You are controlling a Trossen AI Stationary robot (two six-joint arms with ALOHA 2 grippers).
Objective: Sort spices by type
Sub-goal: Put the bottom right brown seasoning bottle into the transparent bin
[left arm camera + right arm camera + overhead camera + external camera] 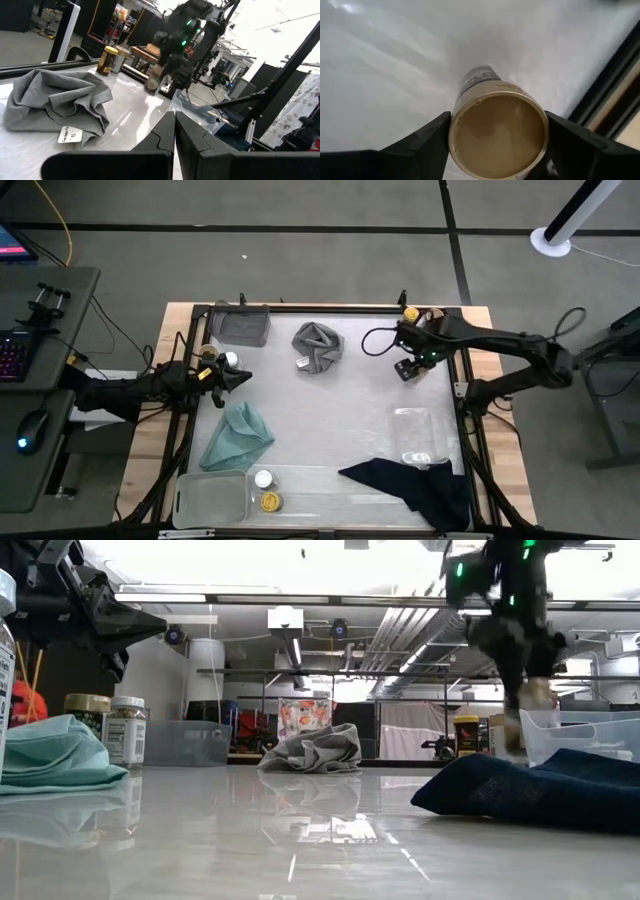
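Note:
My right gripper (407, 370) hovers near the table's far right, shut on a spice jar with a tan-brown top (497, 132). My left gripper (238, 377) is shut and holds nothing; it hangs above the table's left side (140, 625). Just behind it stand a dark-topped jar (207, 355) and a white-capped jar (230, 358). A yellow-capped jar (410, 312) stands with another jar (435, 315) at the far right corner. A white-capped jar (263, 478) and a yellow-capped jar (270, 501) stand just right of the near left clear bin (310, 505). My right gripper pinches the tan-topped jar between its two fingers (422, 145), one on each side of the wall just below the top (457, 107). The fingers come from above, pointing down. The jar stays upright, hanging below the gripper; whether its base touches the table cannot be told.
A grey cloth (317, 345) lies at far centre, a teal cloth (237, 435) near left and a navy cloth (415, 485) near right. A grey tray (243, 325) sits far left, a clear tray (413, 435) at right and a clear bin (210, 498) near left. The middle is bare table.

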